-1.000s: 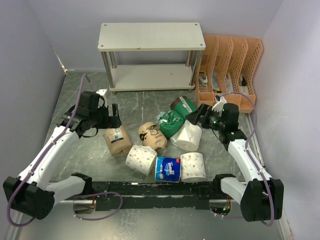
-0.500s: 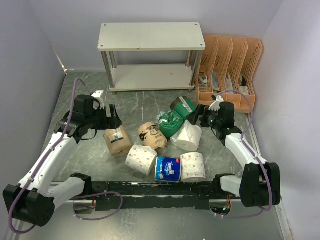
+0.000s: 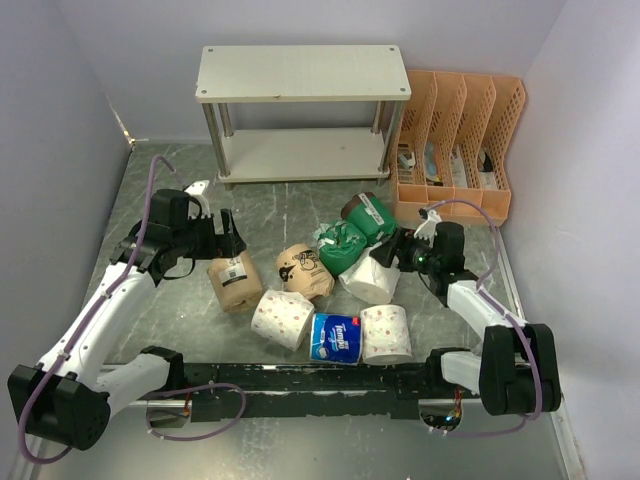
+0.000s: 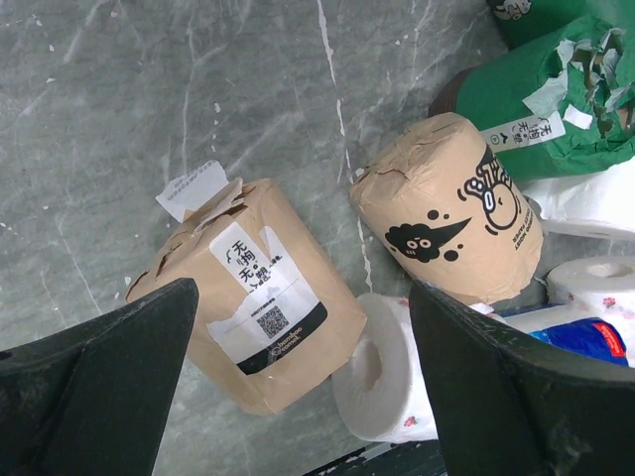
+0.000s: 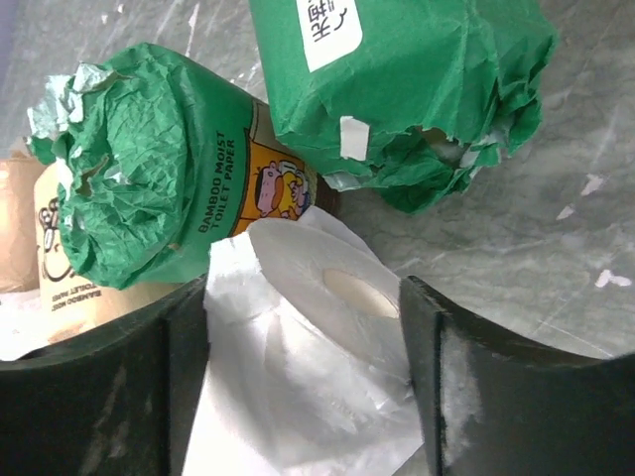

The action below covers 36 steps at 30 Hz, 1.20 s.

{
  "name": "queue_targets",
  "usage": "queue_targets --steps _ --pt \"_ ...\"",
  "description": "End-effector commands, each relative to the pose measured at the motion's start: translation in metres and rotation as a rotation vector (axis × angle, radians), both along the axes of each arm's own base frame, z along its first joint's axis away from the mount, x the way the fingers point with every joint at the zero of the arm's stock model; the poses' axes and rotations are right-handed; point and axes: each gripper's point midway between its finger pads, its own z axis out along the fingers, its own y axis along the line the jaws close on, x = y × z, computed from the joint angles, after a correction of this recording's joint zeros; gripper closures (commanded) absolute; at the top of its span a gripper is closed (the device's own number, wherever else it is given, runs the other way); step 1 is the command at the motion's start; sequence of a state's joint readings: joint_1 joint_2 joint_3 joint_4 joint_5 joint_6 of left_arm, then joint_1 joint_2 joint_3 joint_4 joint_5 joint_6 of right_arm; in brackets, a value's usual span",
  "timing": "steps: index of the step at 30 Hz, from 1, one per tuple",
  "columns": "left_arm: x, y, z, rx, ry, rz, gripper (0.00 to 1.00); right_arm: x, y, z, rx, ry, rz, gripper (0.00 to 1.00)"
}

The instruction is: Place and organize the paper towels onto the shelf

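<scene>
The paper towels lie in a heap on the grey marble-look table. In the top view: a brown roll (image 3: 233, 280), a brown cartoon roll (image 3: 303, 270), two green rolls (image 3: 343, 247) (image 3: 368, 212), a loosely wrapped white roll (image 3: 372, 275), a patterned white roll (image 3: 282, 317), a blue roll (image 3: 336, 337) and another white roll (image 3: 386, 333). The shelf (image 3: 303, 72) stands at the back with both boards bare. My left gripper (image 4: 303, 288) is open above the brown roll (image 4: 253, 307). My right gripper (image 5: 303, 288) is open, and its jaws straddle the white roll (image 5: 317, 327).
The orange slotted file organizer (image 3: 455, 140) stands right of the shelf, near my right arm. Grey walls close in the left, back and right sides. A black rail (image 3: 300, 378) runs along the near edge between the arm bases.
My right gripper has moved down onto the white roll, which now lies between its jaws. My left gripper has shifted slightly and stays open above the brown roll.
</scene>
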<state>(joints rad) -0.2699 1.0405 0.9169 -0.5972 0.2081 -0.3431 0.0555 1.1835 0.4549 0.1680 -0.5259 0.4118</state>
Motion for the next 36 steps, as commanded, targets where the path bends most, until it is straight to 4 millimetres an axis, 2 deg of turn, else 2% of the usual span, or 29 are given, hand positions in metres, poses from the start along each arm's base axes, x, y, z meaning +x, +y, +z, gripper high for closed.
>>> queue_targets --steps 1,6,7,10,12,14,20,24,28,34,36 --pt "0.004 -0.003 0.002 -0.014 -0.024 -0.022 0.01 -0.013 0.012 -0.01 0.056 0.043 0.051 0.42" --pt "0.005 -0.003 0.001 -0.011 -0.02 -0.021 0.01 -0.017 0.021 -0.017 0.114 0.079 0.087 0.98" --pt "0.005 -0.003 0.001 -0.011 -0.02 -0.02 0.01 -0.018 0.022 -0.018 0.118 0.084 0.09 1.0" --pt "0.005 -0.003 0.0 -0.01 -0.018 -0.019 0.01 -0.019 0.022 -0.014 0.124 0.079 0.091 1.0" --pt "0.005 -0.003 0.0 -0.01 -0.018 -0.019 0.01 -0.018 0.022 -0.003 0.125 0.061 0.084 1.0" --pt "0.005 -0.003 -0.001 -0.01 -0.014 -0.021 0.01 -0.014 0.02 0.018 0.12 0.026 0.07 1.0" --pt "0.006 -0.003 -0.003 -0.009 -0.004 -0.02 0.01 0.005 0.005 0.101 0.034 -0.098 -0.001 1.0" --pt "0.006 -0.003 -0.003 -0.007 -0.006 -0.016 0.01 0.017 -0.006 0.132 -0.041 -0.143 -0.034 1.0" --pt "0.006 -0.002 -0.002 -0.005 -0.009 -0.011 0.01 0.042 -0.014 0.142 -0.082 -0.166 -0.078 1.0" --pt "0.006 0.0 -0.001 -0.001 -0.012 -0.002 0.01 0.096 -0.012 0.191 -0.098 -0.271 -0.113 1.0" --pt "0.006 0.0 -0.001 0.002 -0.014 0.0 0.01 0.107 -0.008 0.199 -0.099 -0.269 -0.103 1.0"
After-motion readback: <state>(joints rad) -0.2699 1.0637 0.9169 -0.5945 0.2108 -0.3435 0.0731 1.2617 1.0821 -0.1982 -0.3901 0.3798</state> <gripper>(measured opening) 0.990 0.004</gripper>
